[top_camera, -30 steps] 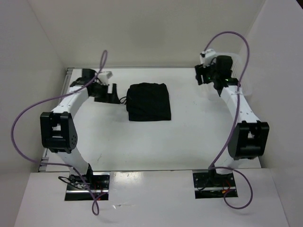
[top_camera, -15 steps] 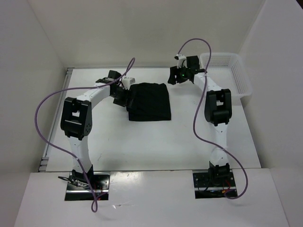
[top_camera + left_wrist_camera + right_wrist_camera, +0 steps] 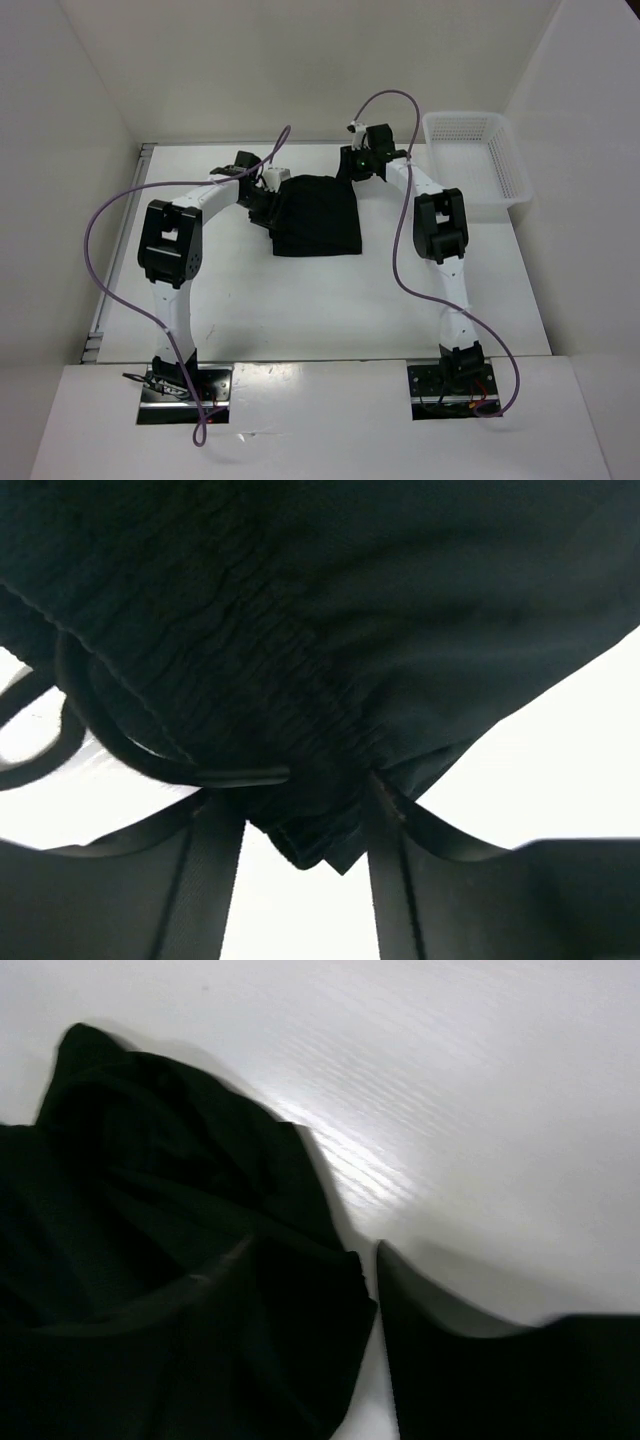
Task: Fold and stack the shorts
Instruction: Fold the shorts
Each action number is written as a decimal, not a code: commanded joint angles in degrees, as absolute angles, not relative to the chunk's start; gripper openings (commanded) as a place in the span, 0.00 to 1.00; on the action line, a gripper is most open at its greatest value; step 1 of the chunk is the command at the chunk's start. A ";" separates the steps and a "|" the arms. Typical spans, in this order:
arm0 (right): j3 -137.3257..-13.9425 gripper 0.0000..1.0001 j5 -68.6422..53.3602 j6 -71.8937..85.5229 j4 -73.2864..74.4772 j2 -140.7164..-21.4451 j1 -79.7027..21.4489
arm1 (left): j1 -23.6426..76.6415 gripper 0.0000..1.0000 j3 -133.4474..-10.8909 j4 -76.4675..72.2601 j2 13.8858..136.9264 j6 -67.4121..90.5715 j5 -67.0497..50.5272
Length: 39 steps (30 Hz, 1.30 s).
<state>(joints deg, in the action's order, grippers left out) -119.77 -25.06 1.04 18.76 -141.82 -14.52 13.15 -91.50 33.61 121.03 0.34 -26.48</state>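
The white surface point(image 3: 300, 300) is closed in by plain white walls. From overhead, my left arm reaches in to the left edge of the shorts point(image 3: 318, 215). They lie folded into a dark rectangle in the middle of the far half of the surface. On the left wrist camera the left fingers point(image 3: 215, 880) are spread, with a corner of the gathered waistband poking in between them. Neither finger visibly presses the cloth. The drawstring point(image 3: 130, 750) loops out just left of the left-hand finger.

My right arm comes in at the shorts' far right corner. Its wrist camera shows both right fingers point(image 3: 470, 1370) apart, one over bare surface just right of the crumpled fabric edge. The other is faint against the black cloth. The basket point(image 3: 465, 116) sits well to their right, by the wall.
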 commanded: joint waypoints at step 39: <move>-126.12 0.77 -3.60 2.56 15.99 -135.28 -16.52 | 9.15 1.00 -95.53 46.05 115.06 0.00 -29.53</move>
<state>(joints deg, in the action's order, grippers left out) -123.74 -4.67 6.04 18.09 -143.57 -16.21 11.49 -91.83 44.31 120.01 0.23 -27.79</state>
